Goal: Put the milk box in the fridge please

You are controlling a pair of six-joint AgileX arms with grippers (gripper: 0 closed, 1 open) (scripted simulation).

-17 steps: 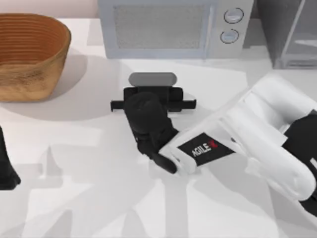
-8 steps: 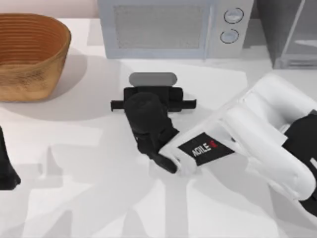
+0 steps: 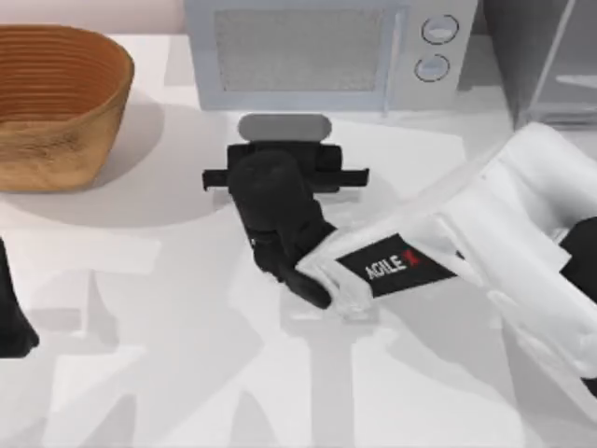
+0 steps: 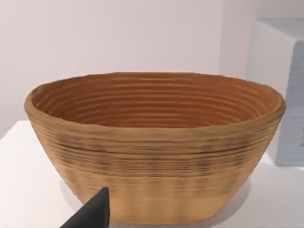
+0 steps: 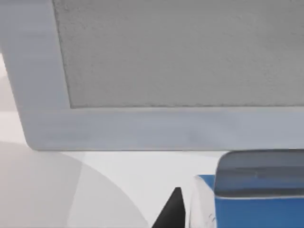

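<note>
The milk box (image 3: 284, 127) stands in the middle of the table just in front of the microwave; from above its grey top sticks out past my right gripper (image 3: 284, 166). In the right wrist view its blue upper part (image 5: 259, 206) is close up, with a dark fingertip (image 5: 173, 211) against its side. My right gripper is shut on the milk box, its arm reaching in from the right. The fridge (image 3: 508, 37) is the dark-grey cabinet at the back right corner, with a pale translucent door panel (image 3: 571, 56). My left gripper (image 3: 11, 317) is parked at the left edge.
A light-grey microwave (image 3: 317, 51) with two round knobs stands at the back, its front close in the right wrist view (image 5: 166, 71). A woven wooden basket (image 3: 56, 103) sits at the back left, large in the left wrist view (image 4: 156, 147). The near half of the table is bare.
My right gripper and the milk box have risen towards the camera and shifted slightly towards the microwave. The left arm has not moved.
</note>
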